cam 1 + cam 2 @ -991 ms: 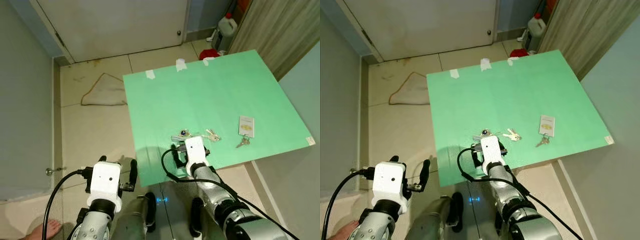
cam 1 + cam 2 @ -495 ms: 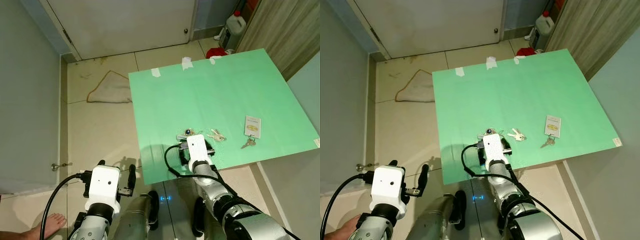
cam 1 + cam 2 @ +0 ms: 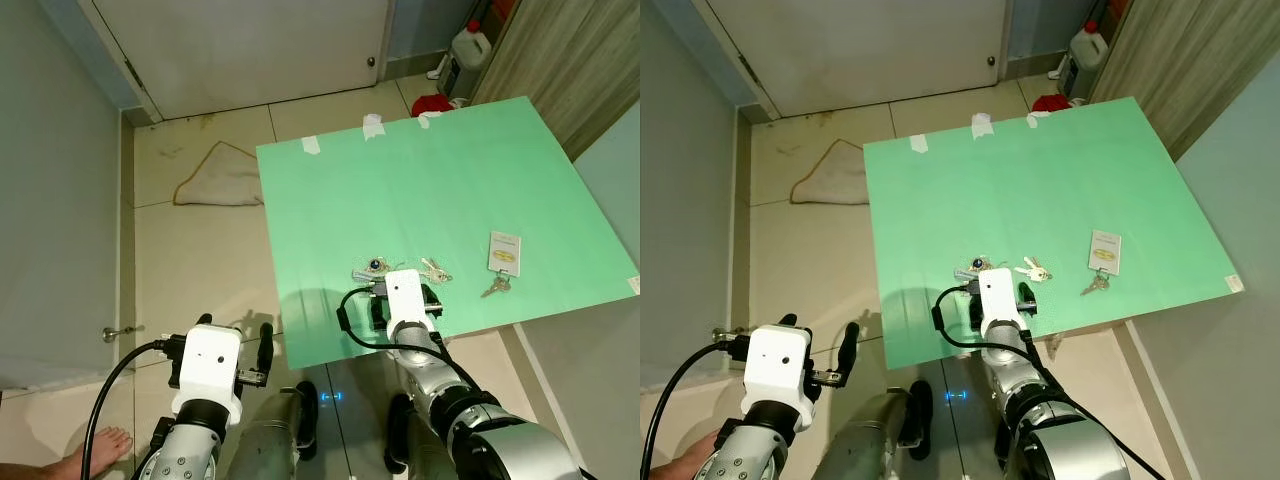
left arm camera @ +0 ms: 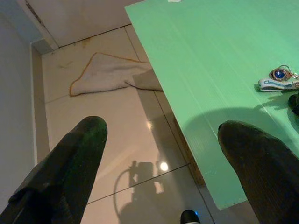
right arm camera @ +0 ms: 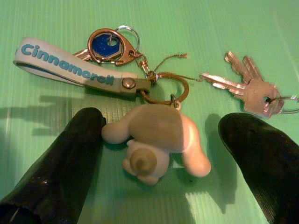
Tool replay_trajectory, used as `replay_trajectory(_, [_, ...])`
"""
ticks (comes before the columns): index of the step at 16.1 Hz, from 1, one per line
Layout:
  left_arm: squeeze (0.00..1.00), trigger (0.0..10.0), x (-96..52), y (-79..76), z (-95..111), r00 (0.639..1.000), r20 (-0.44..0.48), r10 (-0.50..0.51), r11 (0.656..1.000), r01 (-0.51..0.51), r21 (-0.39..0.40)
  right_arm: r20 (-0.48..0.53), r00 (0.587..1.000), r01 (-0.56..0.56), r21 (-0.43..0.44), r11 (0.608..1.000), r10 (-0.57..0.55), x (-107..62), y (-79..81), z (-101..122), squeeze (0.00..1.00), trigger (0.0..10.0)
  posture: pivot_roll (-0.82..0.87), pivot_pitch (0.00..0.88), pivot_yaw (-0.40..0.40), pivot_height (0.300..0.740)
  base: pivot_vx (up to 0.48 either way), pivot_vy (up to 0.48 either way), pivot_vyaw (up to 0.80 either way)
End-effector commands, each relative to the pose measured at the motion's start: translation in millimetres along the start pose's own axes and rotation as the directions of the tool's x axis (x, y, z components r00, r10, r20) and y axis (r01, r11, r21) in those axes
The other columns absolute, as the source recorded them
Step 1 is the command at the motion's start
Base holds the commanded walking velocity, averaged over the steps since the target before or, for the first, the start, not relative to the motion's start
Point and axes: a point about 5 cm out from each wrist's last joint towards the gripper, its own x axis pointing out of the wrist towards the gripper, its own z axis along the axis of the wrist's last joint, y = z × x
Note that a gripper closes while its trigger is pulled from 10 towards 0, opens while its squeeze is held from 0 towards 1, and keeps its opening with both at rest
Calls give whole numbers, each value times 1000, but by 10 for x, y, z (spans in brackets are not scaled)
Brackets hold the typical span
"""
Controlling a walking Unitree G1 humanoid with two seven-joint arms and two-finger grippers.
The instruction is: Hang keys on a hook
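Observation:
A keychain lies on the green board near its front edge: a white "Cinnamoroll" strap, a blue-capped key and a white plush charm. My right gripper is open just over the board, one black finger on either side of the charm. In the left eye view the right gripper covers the charm, and the strap pokes out beyond it. My left gripper hangs open over the floor, left of the board.
Loose silver keys lie just right of the keychain, and a key with a white card tag further right. A rag lies on the tiles before a white door. A person's foot is at lower left.
The camera has shifted a little. My right gripper has edged right and forward over the keychain's charm. The left arm has hardly moved.

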Motion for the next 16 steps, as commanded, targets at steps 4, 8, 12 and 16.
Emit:
replay_trajectory(4, [0,10000,3,38,-45,1000,-30,5,1000,-5,6,-141,971,-176,134,975,195,-137,236,-296,0,0,341,344,76,740,0,0,0])
replay_trajectory(8, [0,10000,66,41,-59,999,-33,4,1000,-4,1,-129,972,-184,111,977,198,-127,206,-289,0,0,311,340,67,740,0,0,0])
replay_trajectory(12, [0,10000,134,42,-34,1000,-20,7,1000,-7,3,-128,971,-192,96,977,204,-123,169,-305,59,0,304,338,64,740,0,0,0])
replay_trajectory(16, [0,10000,133,72,-36,1000,-19,16,1000,-15,14,-132,969,-198,104,975,211,-130,178,-318,39,0,307,334,67,740,0,0,0])
